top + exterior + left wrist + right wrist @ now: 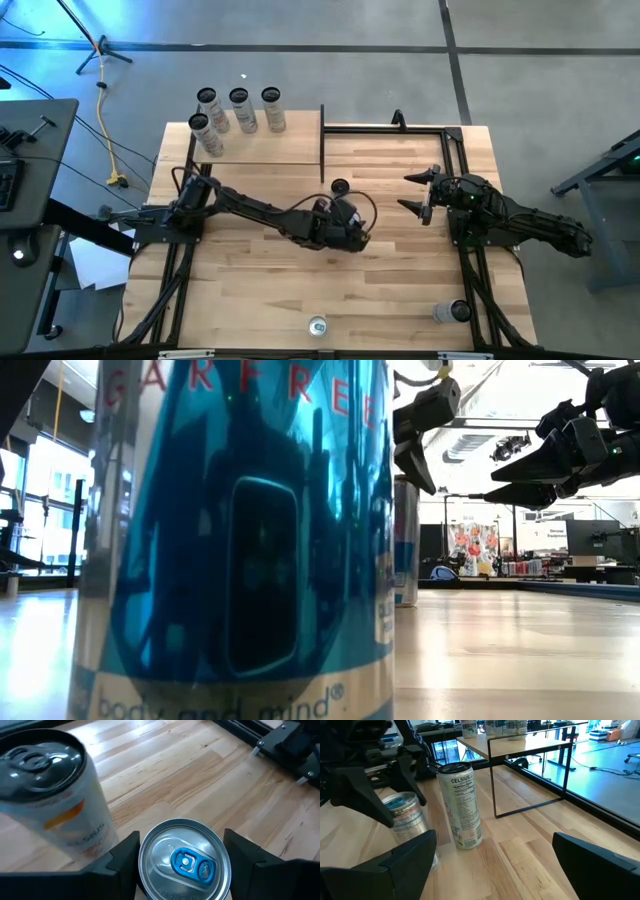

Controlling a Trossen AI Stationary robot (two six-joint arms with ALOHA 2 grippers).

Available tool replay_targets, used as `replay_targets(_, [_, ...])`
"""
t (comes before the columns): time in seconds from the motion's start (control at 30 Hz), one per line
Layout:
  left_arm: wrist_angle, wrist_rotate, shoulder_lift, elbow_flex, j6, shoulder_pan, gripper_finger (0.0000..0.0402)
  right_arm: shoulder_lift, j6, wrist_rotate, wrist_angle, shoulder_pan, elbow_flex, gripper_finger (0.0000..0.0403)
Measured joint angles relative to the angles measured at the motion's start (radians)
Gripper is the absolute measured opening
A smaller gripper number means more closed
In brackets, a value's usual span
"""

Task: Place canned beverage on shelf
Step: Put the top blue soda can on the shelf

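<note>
A silver can with a blue tab (185, 862) stands upright on the plank table near its middle. My left gripper (182, 857) reaches in from the left and is shut on it; in the high view the gripper (348, 218) covers the can. Just beyond it toward the far edge stands a white Celsius can (460, 805) with a dark top (340, 187). The shelf (270, 148), a pale board on thin black posts, sits at the far left and carries several cans (238, 100). My right gripper (420, 195) hangs open at the right, touching nothing. My left gripper pinches the blue-tab can's upper wall, just under the rim (145, 870), between its two fingers (122, 857), one on each side. The fingers slant down from the table's left. The can stays upright, its top level.
One can (317, 325) stands at the near edge, filling the low view (240, 540). Another (450, 312) stands at the near right by the right arm's base. A bare black metal frame (400, 127) stands at the far right. Open tabletop lies between the held can and the shelf.
</note>
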Motion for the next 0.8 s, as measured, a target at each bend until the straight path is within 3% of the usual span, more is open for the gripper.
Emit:
replay_targets(0.2, [-0.025, -0.081, -0.014, -0.001, -0.005, -0.035, 0.0191, 0.0, 0.0, 0.0, 0.0, 0.0, 0.0, 0.0387])
replay_targets(0.53, [-0.076, -0.106, -0.048, -0.001, -0.083, -0.064, 0.0187, 0.0, 0.0, 0.0, 0.0, 0.0, 0.0, 0.0387])
replay_targets(0.8, [-0.248, -0.164, -0.145, -0.001, -0.19, -0.102, 0.0187, 0.008, 0.0, 0.0, 0.0, 0.0, 0.0, 0.0387])
